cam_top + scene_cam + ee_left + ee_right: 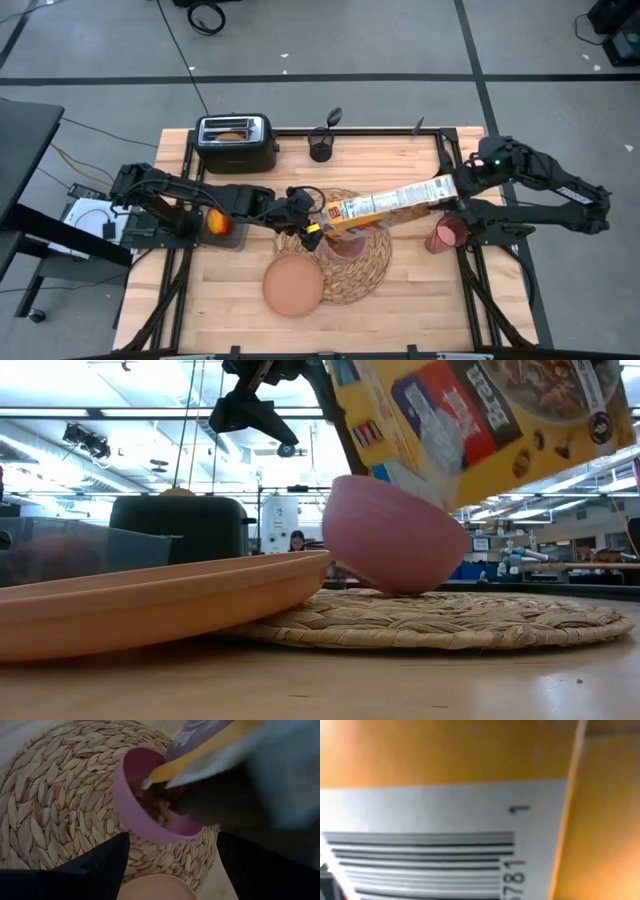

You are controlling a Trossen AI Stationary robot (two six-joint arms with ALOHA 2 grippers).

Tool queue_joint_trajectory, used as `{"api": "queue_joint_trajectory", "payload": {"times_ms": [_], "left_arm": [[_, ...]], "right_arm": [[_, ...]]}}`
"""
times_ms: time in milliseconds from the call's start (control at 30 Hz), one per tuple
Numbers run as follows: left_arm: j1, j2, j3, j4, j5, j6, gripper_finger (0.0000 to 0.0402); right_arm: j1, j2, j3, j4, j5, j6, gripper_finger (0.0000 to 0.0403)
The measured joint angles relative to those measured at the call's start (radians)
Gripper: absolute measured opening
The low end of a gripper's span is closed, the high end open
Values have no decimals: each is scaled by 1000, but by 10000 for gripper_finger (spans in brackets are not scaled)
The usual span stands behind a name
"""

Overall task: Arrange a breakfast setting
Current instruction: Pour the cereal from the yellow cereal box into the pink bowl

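The yellow-and-red cereal box hangs slanted over the pink bowl. The bowl stands on the round straw placemat and has cereal in it. My right gripper is shut on the box's right end. My left gripper is open and empty, hovering beside the box's open end, above the bowl. The brownish-pink plate lies partly on the mat's near left edge. The red apple sits under my left arm. The pink cup stands right of the mat. The toast sits in the toaster. I cannot make out the spoon. My right gripper holds the cereal box by its closed end, coming from the table's right. The box fills the right wrist view with its barcode and hides the fingers. The box is lifted clear and slants, its open end low over the bowl.
The black toaster stands at the far left corner. A small dark holder stands near the far edge. Bare wood lies at the near right and near left of the mat.
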Motion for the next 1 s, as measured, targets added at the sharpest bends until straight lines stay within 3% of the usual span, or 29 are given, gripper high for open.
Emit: {"api": "queue_joint_trajectory", "payload": {"times_ms": [1000], "left_arm": [[0,0,0,1,0,-12,306]], "right_arm": [[0,0,18,-1,0,-1,248]]}}
